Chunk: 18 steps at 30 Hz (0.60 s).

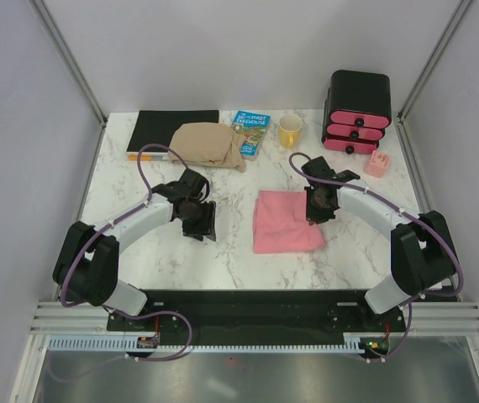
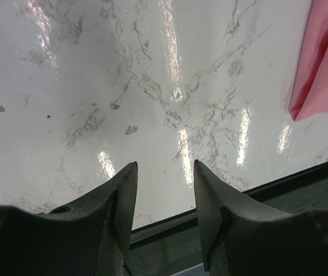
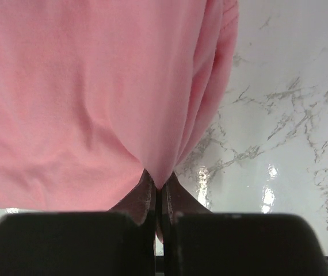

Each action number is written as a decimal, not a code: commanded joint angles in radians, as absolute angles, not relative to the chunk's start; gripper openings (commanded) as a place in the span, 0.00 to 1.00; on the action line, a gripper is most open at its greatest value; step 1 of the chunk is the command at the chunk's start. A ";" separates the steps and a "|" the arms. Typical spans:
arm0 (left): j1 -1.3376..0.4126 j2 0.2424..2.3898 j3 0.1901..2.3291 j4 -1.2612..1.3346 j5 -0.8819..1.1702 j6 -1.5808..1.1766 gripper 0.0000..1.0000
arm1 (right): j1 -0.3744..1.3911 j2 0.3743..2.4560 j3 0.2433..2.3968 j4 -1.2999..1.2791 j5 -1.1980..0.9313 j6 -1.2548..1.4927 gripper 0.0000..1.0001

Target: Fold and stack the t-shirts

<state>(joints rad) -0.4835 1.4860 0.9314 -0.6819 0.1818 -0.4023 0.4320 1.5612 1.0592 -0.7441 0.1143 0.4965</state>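
Observation:
A salmon-pink t-shirt lies folded into a rough rectangle on the marble table at centre right. My right gripper is over its right edge and shut on a fold of the pink cloth, which fills most of the right wrist view; the gripper pinches the fold's point. My left gripper is open and empty above bare marble left of the shirt; in its wrist view a corner of the pink shirt shows at upper right. A tan t-shirt lies bundled at the back.
At the back stand a black flat book or folder, a blue book, a yellow mug, a black box with pink drawer fronts and a small pink object. The table's front edge is close to the left gripper.

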 commanded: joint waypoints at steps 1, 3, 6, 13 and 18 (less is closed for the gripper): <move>-0.480 1.491 0.971 -0.680 0.158 -0.365 0.50 | 0.426 1.565 1.081 -0.773 0.132 0.476 0.00; -0.473 1.486 0.976 -0.684 0.149 -0.370 0.51 | 0.425 1.568 1.080 -0.765 0.109 0.472 0.00; -0.460 1.476 0.988 -0.689 0.146 -0.373 0.51 | 0.426 1.577 1.072 -0.755 0.092 0.472 0.00; -0.436 1.453 1.020 -0.713 0.117 -0.365 0.51 | 0.426 1.582 1.071 -0.736 0.083 0.469 0.00; -0.422 1.457 1.028 -0.726 0.110 -0.365 0.51 | 0.426 1.588 1.071 -0.732 0.069 0.465 0.00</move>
